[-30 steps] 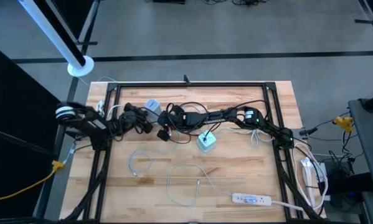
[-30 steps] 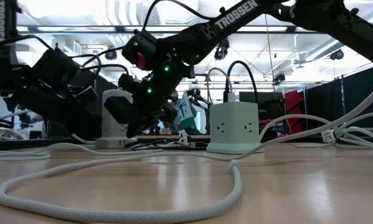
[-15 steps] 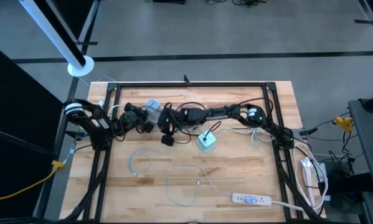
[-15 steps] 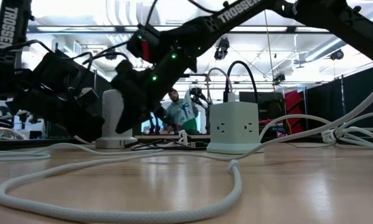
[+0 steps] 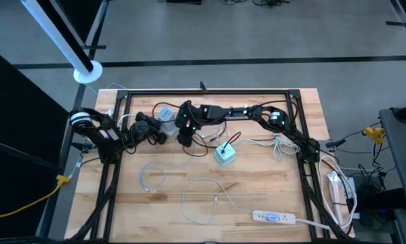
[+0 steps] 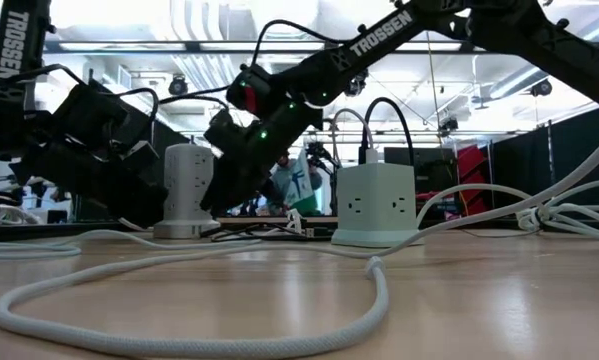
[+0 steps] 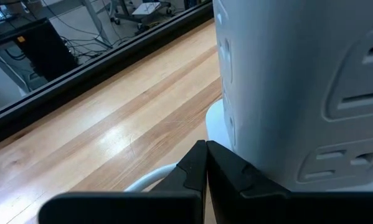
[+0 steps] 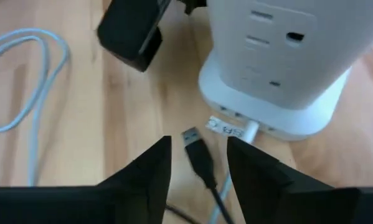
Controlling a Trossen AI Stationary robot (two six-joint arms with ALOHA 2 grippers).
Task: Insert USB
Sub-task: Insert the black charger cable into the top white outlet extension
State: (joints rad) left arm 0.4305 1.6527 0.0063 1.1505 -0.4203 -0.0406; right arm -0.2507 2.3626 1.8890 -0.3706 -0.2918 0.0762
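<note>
my left gripper (image 7: 205, 163), fingers pinched shut, braces the white power tower (image 7: 311, 93) on the bench (image 7: 118, 118), while my right gripper (image 8: 198, 163), fingers parted, hovers over the usb plug (image 8: 197, 155) lying loose beside the tower's base, apparently released.

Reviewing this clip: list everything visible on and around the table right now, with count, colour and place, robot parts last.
Table: one, light wood, under a black frame.
Tower power strip: one, white, upright at the table's far left-centre, between the two grippers.
Cube power strip: one, pale green, mid-table, a black cable plugged into its top.
USB plug: one, black, lying on the wood beside the tower's base.
Flat power strip: one, white, near right edge.
Loose cables: several, white, near half.
Left gripper: jaws shut, against the tower.
Right gripper: jaws apart, straddling the USB plug.
</note>
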